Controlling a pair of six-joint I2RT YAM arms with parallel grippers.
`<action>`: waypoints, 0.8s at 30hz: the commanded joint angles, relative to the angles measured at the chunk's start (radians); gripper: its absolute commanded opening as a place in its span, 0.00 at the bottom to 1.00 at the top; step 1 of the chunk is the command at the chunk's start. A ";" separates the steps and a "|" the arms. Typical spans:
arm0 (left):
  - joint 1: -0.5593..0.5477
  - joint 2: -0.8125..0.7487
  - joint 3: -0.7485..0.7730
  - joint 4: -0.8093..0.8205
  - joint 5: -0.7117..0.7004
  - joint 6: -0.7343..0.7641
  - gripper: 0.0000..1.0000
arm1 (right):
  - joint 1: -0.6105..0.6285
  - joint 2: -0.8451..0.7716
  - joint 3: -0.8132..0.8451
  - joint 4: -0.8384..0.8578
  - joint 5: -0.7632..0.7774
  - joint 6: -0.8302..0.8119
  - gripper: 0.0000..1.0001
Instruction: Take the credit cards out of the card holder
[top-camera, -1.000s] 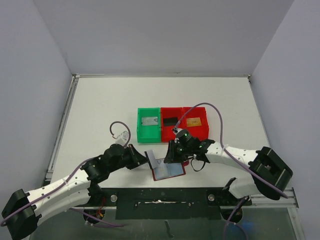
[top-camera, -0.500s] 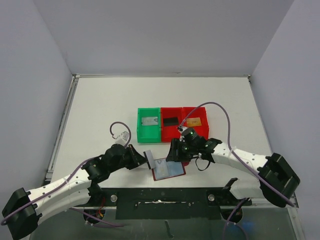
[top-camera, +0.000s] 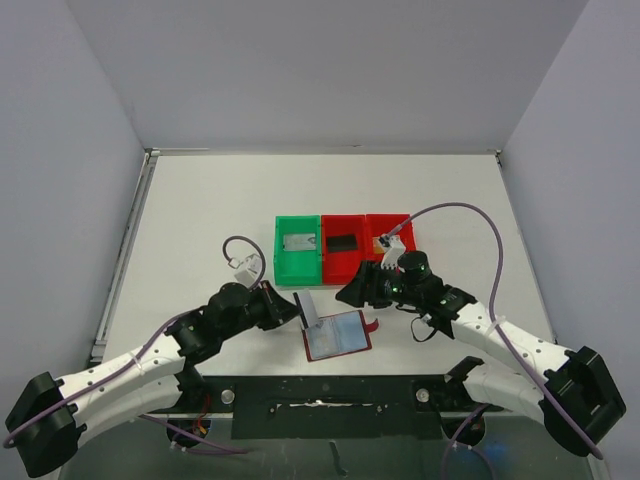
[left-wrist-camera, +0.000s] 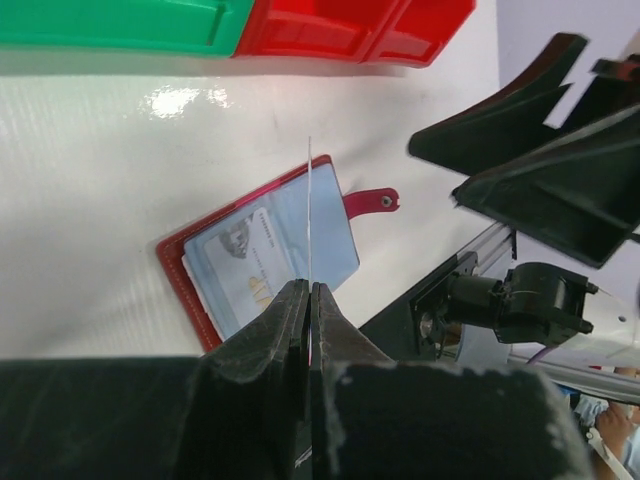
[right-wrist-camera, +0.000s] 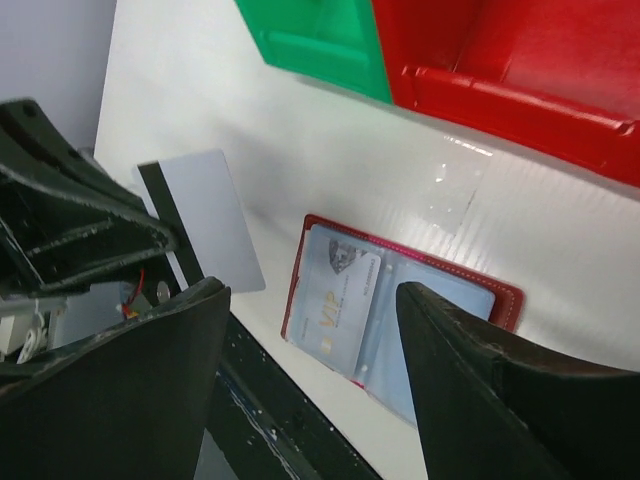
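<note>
The card holder (top-camera: 336, 335) lies open and flat on the table near the front edge, red rim up, with its tab (left-wrist-camera: 370, 203) out to the right. A pale VIP card (right-wrist-camera: 335, 295) sits in its left pocket. My left gripper (top-camera: 292, 310) is shut on a silver-grey card (top-camera: 307, 308) and holds it upright just left of the holder. That card shows edge-on in the left wrist view (left-wrist-camera: 310, 220). My right gripper (top-camera: 352, 292) is open and empty, above and behind the holder's far edge (right-wrist-camera: 480, 285).
A green bin (top-camera: 298, 262) holding a silver card (top-camera: 300, 242) stands behind the holder. Beside it is a red bin (top-camera: 343, 262) with a black card (top-camera: 342, 243), then a second red bin (top-camera: 400, 225) partly hidden by my right arm. The table's front rail (top-camera: 330, 395) is close.
My right gripper has drawn back and to the right, off the holder. My left gripper has carried the silver-grey card a little up.
</note>
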 joint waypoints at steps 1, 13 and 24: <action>0.023 0.000 0.037 0.157 0.052 0.045 0.00 | 0.019 -0.042 -0.089 0.277 -0.084 -0.043 0.69; 0.257 0.009 -0.111 0.432 0.466 -0.041 0.00 | -0.002 0.142 0.018 0.303 -0.252 -0.012 0.66; 0.276 0.035 -0.209 0.788 0.616 -0.119 0.00 | 0.026 0.251 0.103 0.370 -0.386 0.031 0.67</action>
